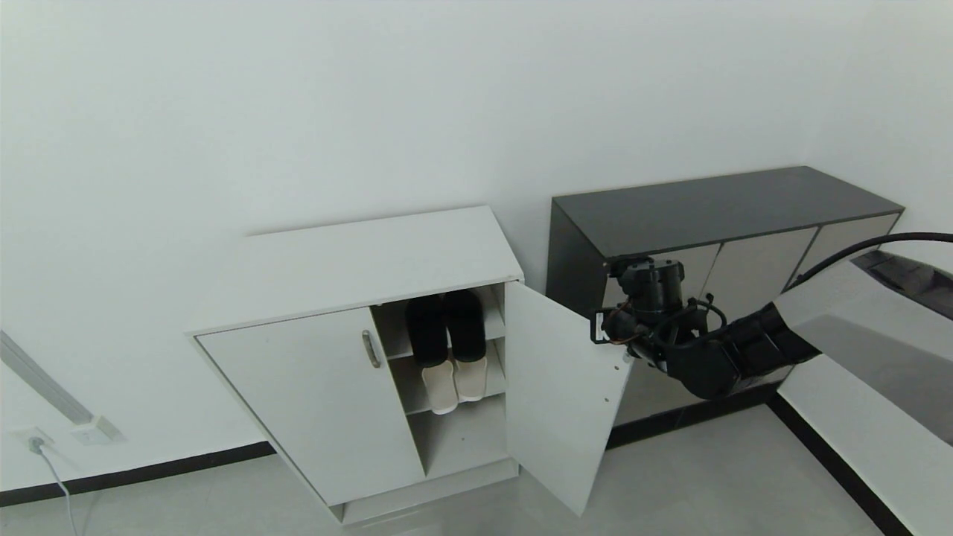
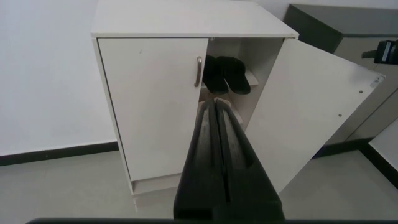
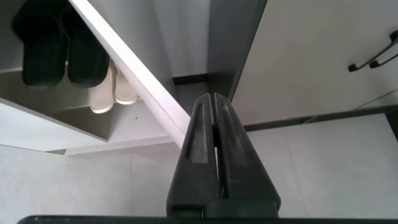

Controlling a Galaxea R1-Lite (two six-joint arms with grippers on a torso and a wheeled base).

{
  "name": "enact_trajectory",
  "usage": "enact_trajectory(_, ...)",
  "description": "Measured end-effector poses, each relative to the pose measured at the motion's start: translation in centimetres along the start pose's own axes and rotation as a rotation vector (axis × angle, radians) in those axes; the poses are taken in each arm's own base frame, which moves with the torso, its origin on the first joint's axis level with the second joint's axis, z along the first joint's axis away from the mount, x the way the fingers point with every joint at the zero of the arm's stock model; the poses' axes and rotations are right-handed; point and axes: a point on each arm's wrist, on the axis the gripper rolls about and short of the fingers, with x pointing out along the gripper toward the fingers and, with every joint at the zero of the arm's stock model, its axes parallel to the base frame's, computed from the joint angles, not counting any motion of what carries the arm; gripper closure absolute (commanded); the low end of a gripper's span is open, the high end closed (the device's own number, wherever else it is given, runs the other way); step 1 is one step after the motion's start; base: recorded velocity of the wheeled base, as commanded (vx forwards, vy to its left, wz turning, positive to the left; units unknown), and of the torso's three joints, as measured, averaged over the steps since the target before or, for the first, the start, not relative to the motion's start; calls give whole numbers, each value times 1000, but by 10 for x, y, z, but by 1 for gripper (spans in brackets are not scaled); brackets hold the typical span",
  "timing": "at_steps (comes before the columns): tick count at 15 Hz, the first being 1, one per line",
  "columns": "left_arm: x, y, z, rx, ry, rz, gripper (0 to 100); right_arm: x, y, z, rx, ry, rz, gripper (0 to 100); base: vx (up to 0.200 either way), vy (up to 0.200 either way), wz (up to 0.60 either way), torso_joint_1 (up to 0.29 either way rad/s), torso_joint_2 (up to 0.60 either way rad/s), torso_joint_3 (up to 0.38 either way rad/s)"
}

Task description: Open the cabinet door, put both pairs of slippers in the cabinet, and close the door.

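Two pairs of slippers are seen in the head view inside the white cabinet (image 1: 357,260). The black slippers (image 1: 445,327) are on its upper shelf and the white slippers (image 1: 454,380) on the shelf below. Each pair is laid side by side, long axis running from the cabinet's back to its open front, with the front ends jutting past the shelf edge. Which end is the toe cannot be told. The left door (image 1: 313,402) is shut, its handle (image 1: 371,348) near the cabinet's middle, and the right door (image 1: 562,387) is swung wide. The right gripper (image 1: 604,327) is held at that door's free edge, between the cabinet and a dark sideboard (image 1: 715,208) placed against the wall on the cabinet's right. A wall socket (image 1: 33,441) is set low, well off to the cabinet's left.

In the left wrist view, the left gripper (image 2: 216,109) is shown before the cabinet's open half, its fingers pressed together with nothing between them. The lower shelves are hidden behind it.

In the right wrist view, the right gripper's fingers are likewise seen closed on nothing, just beside the open door's thin edge. Whether they touch it cannot be told. Both pairs are visible past that edge.
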Motion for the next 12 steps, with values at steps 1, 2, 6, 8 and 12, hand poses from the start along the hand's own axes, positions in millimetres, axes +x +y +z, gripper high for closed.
enact_trajectory(1, 0, 0, 0, 0, 0, 0, 100, 2, 0, -2, -1, 6, -2, 100, 0, 0, 0, 0, 0, 0)
enact_trajectory(2, 0, 0, 0, 0, 0, 0, 100, 4, 0, -4, -3, 9, -3, 100, 0, 0, 0, 0, 0, 0)
enact_trajectory(6, 0, 0, 0, 1, 1, -1, 100, 8, -1, -10, -5, 21, -7, 100, 0, 0, 0, 0, 0, 0)
enact_trajectory(8, 0, 0, 0, 1, 0, -1, 100, 8, 0, -11, -6, 24, -6, 100, 0, 0, 0, 0, 0, 0)
enact_trajectory(12, 0, 0, 0, 0, 1, -1, 100, 0, 16, -17, -18, 26, 23, 100, 0, 0, 0, 0, 0, 0)
